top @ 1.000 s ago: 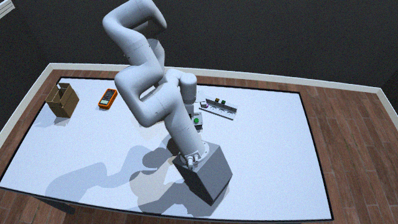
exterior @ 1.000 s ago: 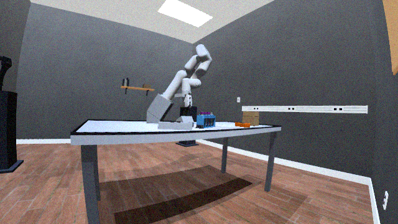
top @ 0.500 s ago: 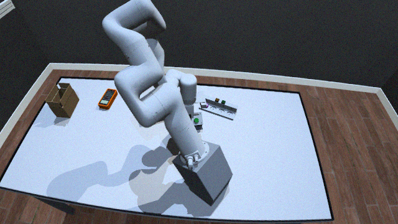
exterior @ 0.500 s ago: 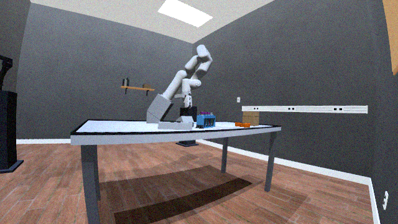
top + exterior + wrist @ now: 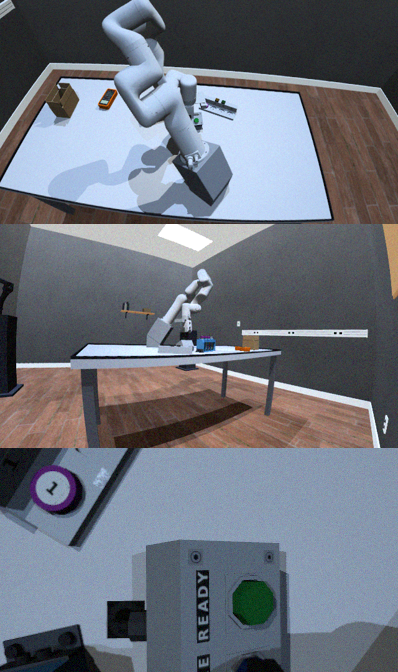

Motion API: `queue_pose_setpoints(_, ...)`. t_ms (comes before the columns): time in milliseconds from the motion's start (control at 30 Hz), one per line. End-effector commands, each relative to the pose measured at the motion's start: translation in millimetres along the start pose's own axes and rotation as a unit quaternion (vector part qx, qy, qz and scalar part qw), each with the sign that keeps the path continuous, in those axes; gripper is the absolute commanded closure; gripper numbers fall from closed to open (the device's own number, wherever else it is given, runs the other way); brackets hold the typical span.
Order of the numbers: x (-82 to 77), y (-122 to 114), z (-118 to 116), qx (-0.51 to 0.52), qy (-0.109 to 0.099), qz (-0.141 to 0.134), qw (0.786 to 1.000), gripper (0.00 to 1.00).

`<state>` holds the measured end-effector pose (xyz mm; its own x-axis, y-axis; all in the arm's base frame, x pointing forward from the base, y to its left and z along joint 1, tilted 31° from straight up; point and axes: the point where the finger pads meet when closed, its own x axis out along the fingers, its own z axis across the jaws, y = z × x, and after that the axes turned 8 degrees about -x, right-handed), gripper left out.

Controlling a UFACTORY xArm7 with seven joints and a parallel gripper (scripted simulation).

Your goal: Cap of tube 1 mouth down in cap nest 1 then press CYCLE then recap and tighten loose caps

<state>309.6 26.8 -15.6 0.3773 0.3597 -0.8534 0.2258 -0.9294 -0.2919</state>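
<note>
Seen from the wrist, up and to the left of the claw lies the grey cap tray, and in its first nest sits the purple-rimmed cap marked 1, mouth down and flat. Low at the left edge a dark corner of the decapping station shows. Straight under the claw stands the grey key housing with the word READY printed along it; to the right of that lettering is the green READY key, unlit, and at the bottom edge just below it peeks the blue CYCLE key. The claw's fingers just appear at the bottom edge of the wrist view; they are pressed together on nothing. From the side, the gripper hangs just above the housing, with the blue tube block just to its right. Farther off on the white table rest an orange meter and a cardboard box.
</note>
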Motion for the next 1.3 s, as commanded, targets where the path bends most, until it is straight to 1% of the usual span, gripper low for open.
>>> queue_pose_setpoints(0,0.6,0,-1,0.0,0.001,0.0,1.0,1.0)
queue_pose_setpoints(433,4.9,0,-1,0.0,0.001,0.0,1.0,1.0)
queue_pose_setpoints(700,3.8,0,-1,0.0,0.001,0.0,1.0,1.0)
queue_pose_setpoints(1033,-26.2,0,-1,0.0,0.001,0.0,1.0,1.0)
queue_pose_setpoints(1267,-27.3,0,-1,0.0,0.001,0.0,1.0,1.0)
